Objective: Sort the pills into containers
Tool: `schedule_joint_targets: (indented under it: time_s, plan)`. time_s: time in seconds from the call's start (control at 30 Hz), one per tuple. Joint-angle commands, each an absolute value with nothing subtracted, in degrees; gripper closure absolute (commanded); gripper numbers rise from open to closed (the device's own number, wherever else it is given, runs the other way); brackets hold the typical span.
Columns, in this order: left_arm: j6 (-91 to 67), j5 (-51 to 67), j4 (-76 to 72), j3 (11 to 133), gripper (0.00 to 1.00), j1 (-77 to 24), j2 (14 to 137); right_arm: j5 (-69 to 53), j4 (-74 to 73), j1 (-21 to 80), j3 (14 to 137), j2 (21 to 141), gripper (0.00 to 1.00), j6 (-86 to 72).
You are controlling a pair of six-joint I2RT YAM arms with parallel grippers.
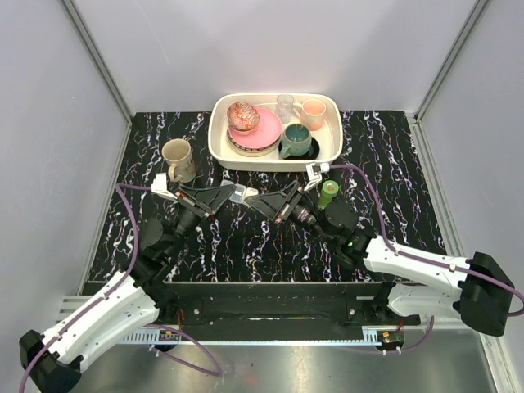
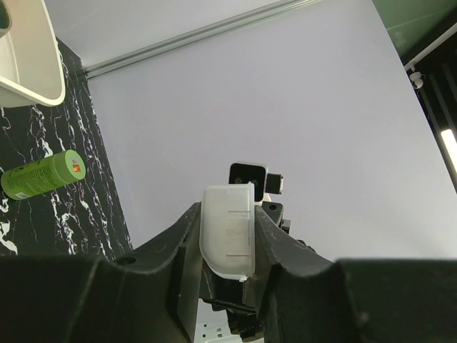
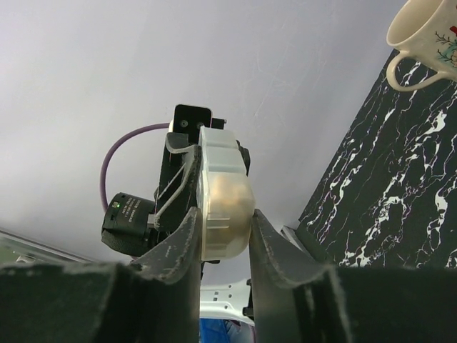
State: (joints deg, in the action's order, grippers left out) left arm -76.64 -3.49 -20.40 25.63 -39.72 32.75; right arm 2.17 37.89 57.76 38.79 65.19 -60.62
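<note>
Left tool (image 2: 228, 211), right tool (image 3: 223, 214) each pinch clear plastic compartment strip (image 2: 227, 246); I expect tiny yellow pills (image 3: 227, 204) spilling if tilted.

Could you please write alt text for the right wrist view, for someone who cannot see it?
The right gripper clamps a clear container strip whose nearest compartment holds yellowish pills. At upper right, a cream mug stands on the black marbled table.
</note>
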Motion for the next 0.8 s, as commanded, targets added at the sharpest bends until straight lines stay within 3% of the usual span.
schedule_joint_targets:
  time_s: [0.0,0.13,0.2,0.27,0.37,0.4,0.43,0.67,0.7,0.73,0.77]
  plan:
    - [-77.9,-2.9,-23.5,25.5,1.00,-39.6,32.7,0.6,39.2,58.1,41.0,64.0,0.66,-57.1]
    - [-78.0,-2.9,-22.9,25.2,1.00,-39.6,32.1,0.2,40.2,58.1,40.8,64.2,0.51,-57.0]
    - [-78.0,-2.9,-22.5,25.2,1.00,-39.6,31.9,0.2,40.7,58.1,40.6,64.2,0.51,-57.0]
    - [-78.0,-3.0,-22.4,25.2,1.00,-39.6,31.6,0.2,40.8,58.1,40.4,64.1,0.56,-57.0]
    - [-78.0,-3.0,-22.3,25.0,1.00,-39.6,31.5,0.3,40.6,58.0,40.2,63.8,0.77,-57.1]
    - [-78.0,-3.0,-22.2,25.1,1.00,-39.6,31.5,0.4,40.5,58.1,40.1,63.7,0.94,-57.3]
    - [-78.0,-3.0,-22.2,25.0,1.00,-39.6,31.4,0.4,40.4,58.1,40.1,63.7,1.00,-57.4]
    - [-78.0,-2.7,-22.2,24.4,1.00,-39.6,31.5,0.2,39.9,58.1,39.7,63.2,1.00,-57.0]
    - [-78.0,-2.7,-22.3,24.3,1.00,-39.6,31.5,0.2,39.6,58.1,39.7,63.0,0.97,-56.8]
    - [-77.8,-2.6,-22.2,24.1,1.00,-39.6,31.1,0.2,39.1,58.1,39.8,62.8,0.87,-56.4]
    - [-77.7,-2.4,-22.1,23.9,1.00,-39.6,30.9,0.2,38.3,58.1,39.8,62.1,0.61,-56.0]
